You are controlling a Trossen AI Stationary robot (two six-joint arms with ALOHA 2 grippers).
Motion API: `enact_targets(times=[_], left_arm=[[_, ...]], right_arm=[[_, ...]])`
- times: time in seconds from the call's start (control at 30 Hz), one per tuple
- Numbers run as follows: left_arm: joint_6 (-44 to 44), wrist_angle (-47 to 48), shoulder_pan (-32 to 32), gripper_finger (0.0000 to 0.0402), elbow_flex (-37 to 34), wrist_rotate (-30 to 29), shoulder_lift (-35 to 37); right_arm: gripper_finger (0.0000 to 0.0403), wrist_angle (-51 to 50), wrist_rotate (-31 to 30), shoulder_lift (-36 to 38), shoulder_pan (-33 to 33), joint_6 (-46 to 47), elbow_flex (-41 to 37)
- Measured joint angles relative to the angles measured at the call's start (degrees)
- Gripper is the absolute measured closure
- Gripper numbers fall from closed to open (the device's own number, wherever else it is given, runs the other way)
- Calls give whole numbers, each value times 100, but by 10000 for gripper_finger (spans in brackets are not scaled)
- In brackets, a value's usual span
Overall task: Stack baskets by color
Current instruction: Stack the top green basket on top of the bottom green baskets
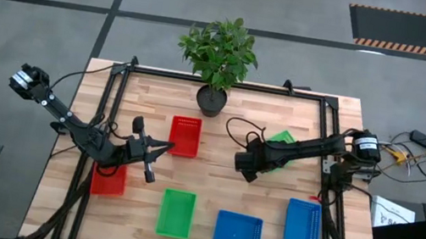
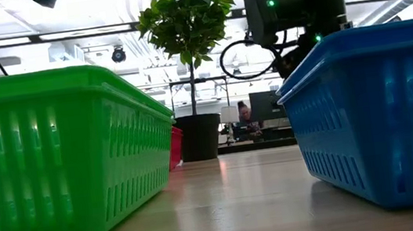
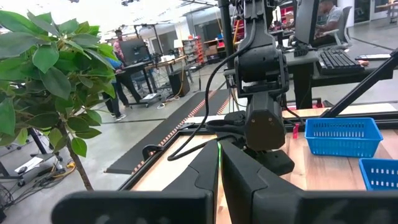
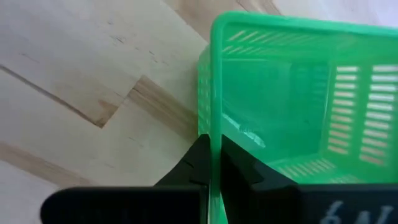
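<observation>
A green basket (image 1: 283,137) lies at the table's right, partly under my right arm. My right gripper (image 4: 212,167) points steeply down at that basket's left side and is shut on its wall. My left gripper (image 1: 151,170), shut and holding nothing, hovers level over the table's left part, between a red basket (image 1: 185,135) and another red basket (image 1: 108,179). Near the front edge lie a second green basket (image 1: 176,213) and two blue baskets (image 1: 238,232), (image 1: 302,223). My right gripper pinches the green basket's side wall at its rim (image 4: 216,127), one finger inside the basket and one outside. The fingers come from above, slanting down, across the wall. Whether the basket is lifted or rests on the table I cannot tell.
A potted plant (image 1: 218,52) in a black pot (image 1: 211,100) stands at the table's far edge, between the two arms. A black frame (image 1: 227,81) runs along the table's back and sides. In the low view the front green basket (image 2: 53,150) and blue basket (image 2: 379,110) fill the foreground.
</observation>
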State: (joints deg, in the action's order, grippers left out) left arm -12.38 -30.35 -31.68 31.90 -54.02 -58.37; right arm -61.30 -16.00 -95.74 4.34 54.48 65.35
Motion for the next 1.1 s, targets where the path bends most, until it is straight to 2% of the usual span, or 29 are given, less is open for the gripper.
enact_targets(times=[0.23,0.77,0.93,1.1], left_arm=[[0,0,-2,401,0,0,0],[2,-7,0,401,0,-1,0],[4,-22,0,401,0,0,0],[7,-24,-6,401,0,0,0]], right_arm=[[393,-384,-30,2,153,-260,552],[394,-634,-204,-2,1342,-918,2088],[394,-908,-204,-396,1556,-916,2640],[394,-1711,-222,-1334,1663,-1202,3655]])
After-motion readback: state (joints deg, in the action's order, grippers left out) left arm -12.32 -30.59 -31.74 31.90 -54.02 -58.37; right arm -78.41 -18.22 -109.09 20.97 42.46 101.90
